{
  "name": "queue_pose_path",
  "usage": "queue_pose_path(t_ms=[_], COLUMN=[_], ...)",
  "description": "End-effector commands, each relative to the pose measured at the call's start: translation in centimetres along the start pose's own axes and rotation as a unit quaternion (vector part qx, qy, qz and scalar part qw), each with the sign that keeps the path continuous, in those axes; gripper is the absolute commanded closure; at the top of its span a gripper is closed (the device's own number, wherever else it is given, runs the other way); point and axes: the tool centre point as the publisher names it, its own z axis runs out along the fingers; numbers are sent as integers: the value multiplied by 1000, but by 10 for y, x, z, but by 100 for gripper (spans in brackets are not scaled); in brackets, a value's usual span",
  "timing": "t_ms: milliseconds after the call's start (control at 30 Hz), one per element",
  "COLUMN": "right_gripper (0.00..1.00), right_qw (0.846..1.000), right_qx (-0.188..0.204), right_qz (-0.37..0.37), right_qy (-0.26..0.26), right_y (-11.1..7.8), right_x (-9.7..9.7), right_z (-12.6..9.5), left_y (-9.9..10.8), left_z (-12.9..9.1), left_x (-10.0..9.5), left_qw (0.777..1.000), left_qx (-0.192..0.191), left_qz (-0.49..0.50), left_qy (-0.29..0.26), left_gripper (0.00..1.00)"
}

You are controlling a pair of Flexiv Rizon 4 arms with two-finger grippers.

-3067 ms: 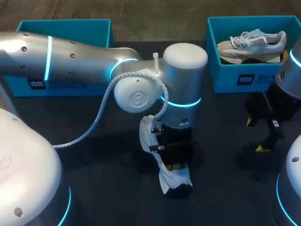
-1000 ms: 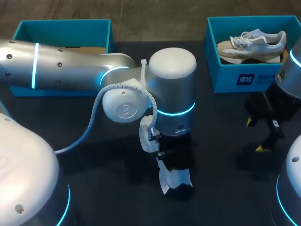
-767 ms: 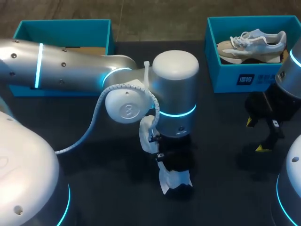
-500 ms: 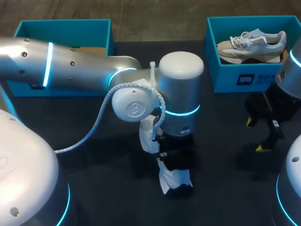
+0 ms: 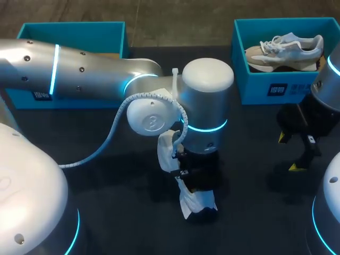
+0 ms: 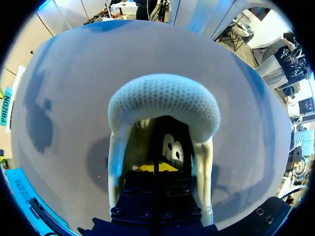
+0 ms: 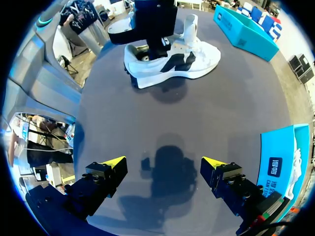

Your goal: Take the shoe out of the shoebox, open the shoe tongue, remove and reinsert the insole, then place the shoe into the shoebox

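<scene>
A white shoe point(image 5: 194, 203) with dark side marks stands on the dark table near the middle. My left arm point(image 5: 204, 106) comes down over it. In the left wrist view the left gripper point(image 6: 147, 167) is shut, its yellow tips together deep inside the shoe point(image 6: 162, 98), on the dark insole point(image 6: 173, 152). Whether it pinches the insole I cannot tell. My right gripper point(image 5: 289, 152) hangs open at the right, above bare table and apart from the shoe. From the right wrist, the shoe point(image 7: 172, 59) lies well ahead of the open right gripper point(image 7: 162, 164).
A teal shoebox point(image 5: 276, 90) at the back right holds a second pale shoe point(image 5: 284, 50). Another teal shoebox point(image 5: 106, 34) stands at the back left, partly behind my left arm. Bare table lies between the shoe and the right gripper.
My left arm's wrist has shifted a little to the right over the shoe. The shoe has stayed in place and the right arm has kept still.
</scene>
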Motion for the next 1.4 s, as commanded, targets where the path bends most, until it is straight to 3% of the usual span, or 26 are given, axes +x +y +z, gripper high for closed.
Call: queue_pose_path(t_ms=[33, 200, 433, 567, 900, 1133, 1300, 1400], right_gripper=[0, 0, 0, 0, 0, 0, 0, 0], right_qw=[1000, 1000, 1000, 1000, 1000, 1000, 1000, 1000], right_qx=[1, 1, 1, 1, 1, 1, 1, 1], right_qz=[0, 0, 0, 0, 0, 0, 0, 0], right_qy=[-1, -1, -1, -1, -1, -1, -1, -1], right_y=[0, 0, 0, 0, 0, 0, 0, 0], right_x=[1, 1, 1, 1, 1, 1, 1, 1], right_z=[0, 0, 0, 0, 0, 0, 0, 0], left_y=[2, 4, -4, -5, 8, 12, 13, 14], left_z=[-13, -21, -33, -40, -6, 20, 22, 10], left_x=[8, 9, 8, 10, 4, -3, -3, -1], left_qw=[1000, 1000, 999, 999, 999, 997, 998, 999], left_qx=[-3, -4, 26, 16, 20, 46, 42, 34], left_qz=[3, 3, 16, 20, 5, -5, -11, -15], left_qy=[-8, -11, -26, -32, 37, 59, 56, 40], left_gripper=[100, 100, 100, 100, 100, 100, 100, 100])
